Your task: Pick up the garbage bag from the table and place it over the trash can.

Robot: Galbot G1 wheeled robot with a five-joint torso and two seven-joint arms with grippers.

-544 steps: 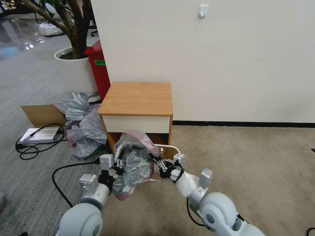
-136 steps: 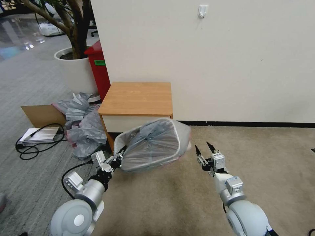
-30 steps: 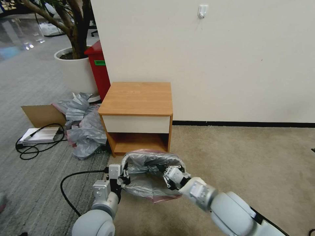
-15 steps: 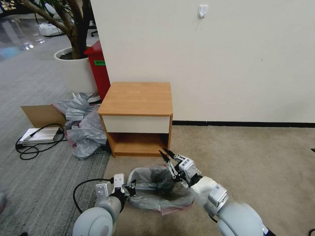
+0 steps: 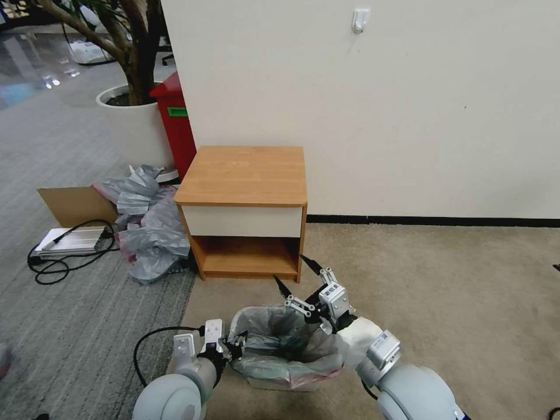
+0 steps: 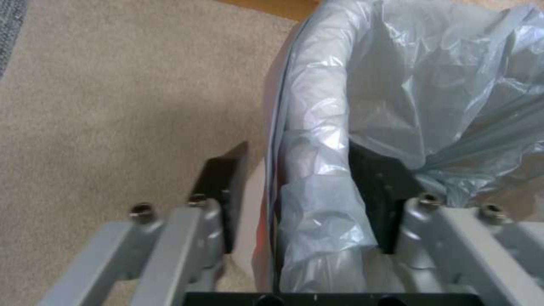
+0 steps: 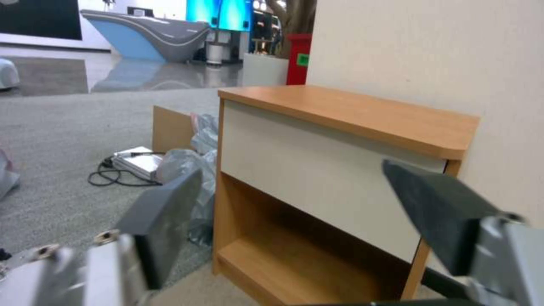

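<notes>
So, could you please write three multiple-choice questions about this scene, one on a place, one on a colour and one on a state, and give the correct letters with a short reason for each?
1. Where is the trash can?
A. On the carpet in front of the table
B. On top of the table
C. On the table's lower shelf

2. What colour is the drawer front of the table?
A. Red
B. White
C. Black

3. How are the fingers of the right gripper?
A. Shut on the garbage bag
B. Shut on the table's edge
C. Spread open, holding nothing

Answers:
1 A: the head view shows the can low on the carpet, nearer the robot than the table.
2 B: the front panel is white between light-brown wood.
3 C: the head and right wrist views show its fingers apart with nothing between them, above the can; the left gripper straddles the bag-covered rim.
</notes>
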